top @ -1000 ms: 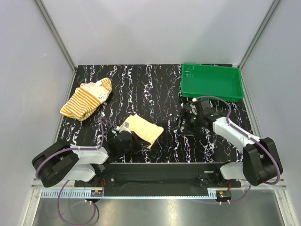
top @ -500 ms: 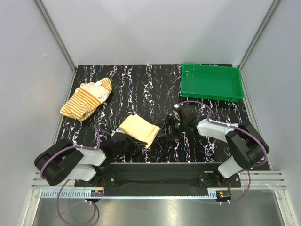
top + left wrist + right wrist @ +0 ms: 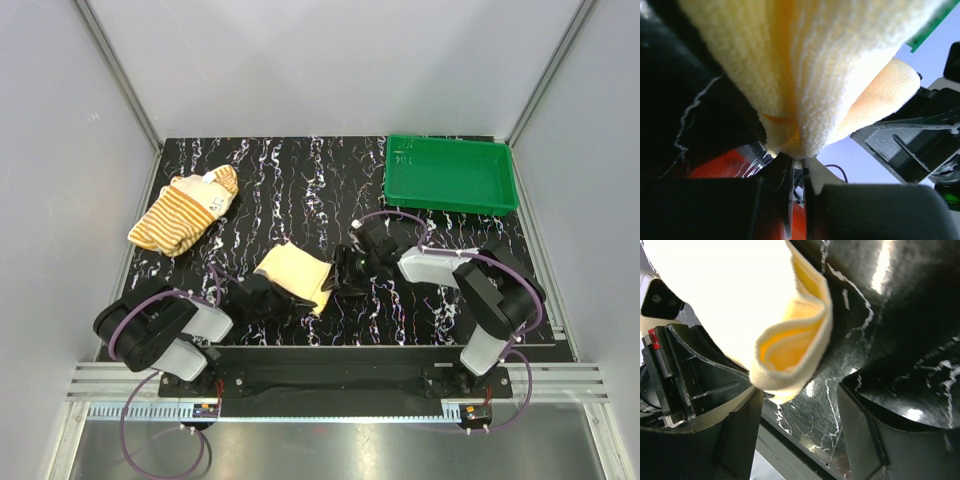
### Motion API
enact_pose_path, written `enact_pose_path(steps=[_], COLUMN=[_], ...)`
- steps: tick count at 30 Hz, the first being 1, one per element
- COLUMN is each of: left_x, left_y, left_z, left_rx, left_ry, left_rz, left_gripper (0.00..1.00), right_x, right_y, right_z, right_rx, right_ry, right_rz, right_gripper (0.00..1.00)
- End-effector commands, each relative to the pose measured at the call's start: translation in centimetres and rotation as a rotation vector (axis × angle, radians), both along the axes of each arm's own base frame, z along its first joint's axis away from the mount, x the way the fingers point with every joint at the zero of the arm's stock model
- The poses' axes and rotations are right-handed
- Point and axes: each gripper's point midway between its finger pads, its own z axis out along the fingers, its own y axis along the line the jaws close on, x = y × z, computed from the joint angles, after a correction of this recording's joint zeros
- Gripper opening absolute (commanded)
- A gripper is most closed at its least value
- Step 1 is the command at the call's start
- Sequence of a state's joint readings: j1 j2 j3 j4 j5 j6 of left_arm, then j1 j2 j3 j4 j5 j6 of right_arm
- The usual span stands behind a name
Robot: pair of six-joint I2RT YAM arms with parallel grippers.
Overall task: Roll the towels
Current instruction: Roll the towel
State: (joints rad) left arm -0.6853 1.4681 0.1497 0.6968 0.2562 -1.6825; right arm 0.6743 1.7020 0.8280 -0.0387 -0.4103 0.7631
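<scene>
Top external view: the plain yellow cloth towel (image 3: 292, 268) lies at centre, my left gripper (image 3: 270, 295) clamped on its seven-o'clock edge, my right gripper (image 3: 338, 278) spread open at three o'clock, where a shallow bite on one layer might unfold it.

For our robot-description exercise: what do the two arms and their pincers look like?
The left arm and right arm share rounded black joints and whitish links. A purple cable loops along each. The left pincer and right pincer are black, with broad angular fingers.
</scene>
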Motion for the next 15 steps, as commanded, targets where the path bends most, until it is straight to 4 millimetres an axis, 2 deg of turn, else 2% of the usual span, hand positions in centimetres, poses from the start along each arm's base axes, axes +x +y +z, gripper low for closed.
enact_pose_path(steps=[1, 3, 11, 12, 15], left_x=[-0.3, -0.1, -0.2, -0.1, 0.0], left_y=[-0.1, -0.1, 0.5, 0.6, 0.9], left_z=[-0.4, -0.3, -0.2, 0.0, 0.2], left_rx=[0.024, 0.022, 0.055, 0.054, 0.066], left_ry=[0.011, 0.008, -0.001, -0.008, -0.014], left_rz=[-0.035, -0.035, -0.039, -0.036, -0.035], left_gripper=[0.0, 0.0, 0.0, 0.0, 0.0], right_x=[1.3, 1.4, 1.5, 2.0, 1.9], right_y=[1.3, 1.2, 0.8, 1.3, 1.0], right_z=[0.5, -0.1, -2.7, -2.4, -3.0], right_rx=[-0.001, -0.02, -0.064, -0.044, -0.056], right_ry=[-0.07, -0.062, -0.026, -0.05, -0.046], right_rz=[0.025, 0.02, 0.001, 0.001, -0.001], right_gripper=[0.68, 0.67, 0.48, 0.46, 0.43])
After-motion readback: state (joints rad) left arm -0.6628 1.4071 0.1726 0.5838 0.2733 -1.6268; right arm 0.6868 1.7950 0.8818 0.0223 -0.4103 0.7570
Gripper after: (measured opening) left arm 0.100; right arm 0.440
